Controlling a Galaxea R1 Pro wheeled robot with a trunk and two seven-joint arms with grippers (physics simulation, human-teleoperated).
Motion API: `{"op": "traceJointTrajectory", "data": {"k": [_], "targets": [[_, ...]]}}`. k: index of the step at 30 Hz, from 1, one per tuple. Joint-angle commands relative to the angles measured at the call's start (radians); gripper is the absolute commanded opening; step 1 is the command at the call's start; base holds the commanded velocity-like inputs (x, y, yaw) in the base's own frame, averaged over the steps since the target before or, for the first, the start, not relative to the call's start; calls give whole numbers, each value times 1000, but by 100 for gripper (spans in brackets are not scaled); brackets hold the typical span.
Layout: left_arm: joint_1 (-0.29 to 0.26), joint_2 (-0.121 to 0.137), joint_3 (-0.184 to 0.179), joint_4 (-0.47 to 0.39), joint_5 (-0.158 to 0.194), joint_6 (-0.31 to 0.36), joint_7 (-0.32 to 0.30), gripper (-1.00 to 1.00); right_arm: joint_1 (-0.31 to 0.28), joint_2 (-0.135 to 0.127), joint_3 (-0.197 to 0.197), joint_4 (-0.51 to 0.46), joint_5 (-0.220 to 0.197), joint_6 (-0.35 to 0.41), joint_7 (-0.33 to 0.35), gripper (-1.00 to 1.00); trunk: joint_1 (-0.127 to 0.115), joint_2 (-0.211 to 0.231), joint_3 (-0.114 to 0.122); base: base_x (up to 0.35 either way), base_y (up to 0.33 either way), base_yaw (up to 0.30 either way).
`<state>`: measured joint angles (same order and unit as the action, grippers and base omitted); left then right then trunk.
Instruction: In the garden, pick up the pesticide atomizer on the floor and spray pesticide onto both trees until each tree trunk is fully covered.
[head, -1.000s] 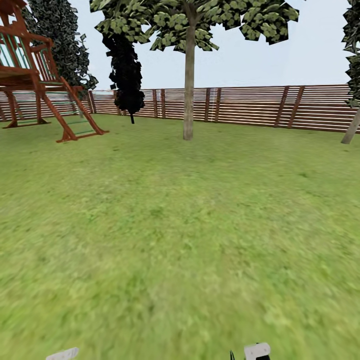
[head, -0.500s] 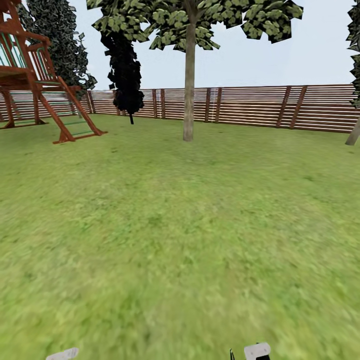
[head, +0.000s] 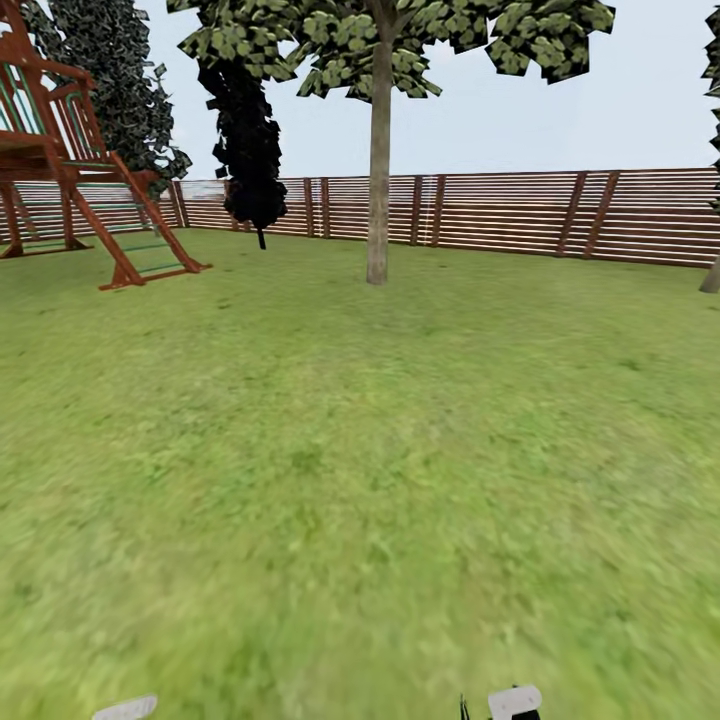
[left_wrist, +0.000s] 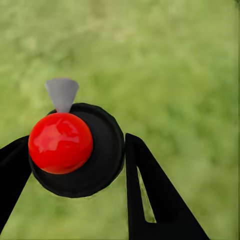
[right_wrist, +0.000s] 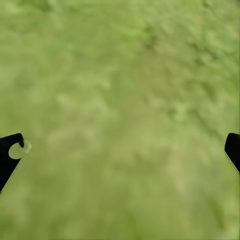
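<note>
In the left wrist view the pesticide atomizer (left_wrist: 75, 150), a black body with a glossy red cap and a grey nozzle, sits between the black fingers (left_wrist: 145, 190) of my left gripper (left_wrist: 76, 141), which is shut on it above the grass. My right gripper (right_wrist: 121, 149) hangs open over bare lawn, nothing between its fingers. Straight ahead in the head view stands a tree (head: 390, 40) with a pale grey-brown trunk (head: 378, 180), still far off across the garden lawn. The foot of a second tree trunk (head: 711, 278) shows at the far right edge.
A wooden play tower with a ladder (head: 70, 160) stands at the left. A near-black narrow tree (head: 245, 140) rises by the brown slat fence (head: 500, 212) that closes the back. Open grass (head: 360, 480) lies between me and the trunk.
The whole head view has shifted: the camera has rolled forward. The play tower and the right-hand trunk slid toward the picture's edges. Both grippers keep their state.
</note>
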<state>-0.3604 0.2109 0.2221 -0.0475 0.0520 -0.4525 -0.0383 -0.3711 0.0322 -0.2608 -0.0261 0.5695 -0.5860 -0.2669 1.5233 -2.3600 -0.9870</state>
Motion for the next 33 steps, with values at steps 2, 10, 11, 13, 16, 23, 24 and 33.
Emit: {"op": "traceJointTrajectory", "data": {"k": [2, 10, 11, 13, 16, 23, 24, 33], "targets": [[0, 0, 0, 0, 0, 0, 0, -100, 1, 0, 0, 0, 0, 0, 0, 100, 0, 0, 0, 339, 0, 0], [0, 0, 0, 0, 0, 0, -1, -100, 1, 0, 0, 0, 0, 0, 0, 100, 0, 0, 0, 339, 0, 0], [0, 0, 0, 0, 0, 0, -1, -100, 1, 0, 0, 0, 0, 0, 0, 100, 0, 0, 0, 339, 0, 0], [0, 1, 0, 0, 0, 0, -1, -100, 1, 0, 0, 0, 0, 0, 0, 100, 0, 0, 0, 339, 0, 0], [0, 0, 0, 0, 0, 0, 0, -100, 1, 0, 0, 0, 0, 0, 0, 100, 0, 0, 0, 339, 0, 0], [0, 0, 0, 0, 0, 0, -1, -100, 1, 0, 0, 0, 0, 0, 0, 100, 0, 0, 0, 339, 0, 0], [0, 0, 0, 0, 0, 0, -1, -100, 1, 0, 0, 0, 0, 0, 0, 100, 0, 0, 0, 339, 0, 0], [0, 0, 0, 0, 0, 0, 0, -100, 0, 0, 0, 0, 1, 0, 0, 100, 0, 0, 0, 339, 0, 0]]}}
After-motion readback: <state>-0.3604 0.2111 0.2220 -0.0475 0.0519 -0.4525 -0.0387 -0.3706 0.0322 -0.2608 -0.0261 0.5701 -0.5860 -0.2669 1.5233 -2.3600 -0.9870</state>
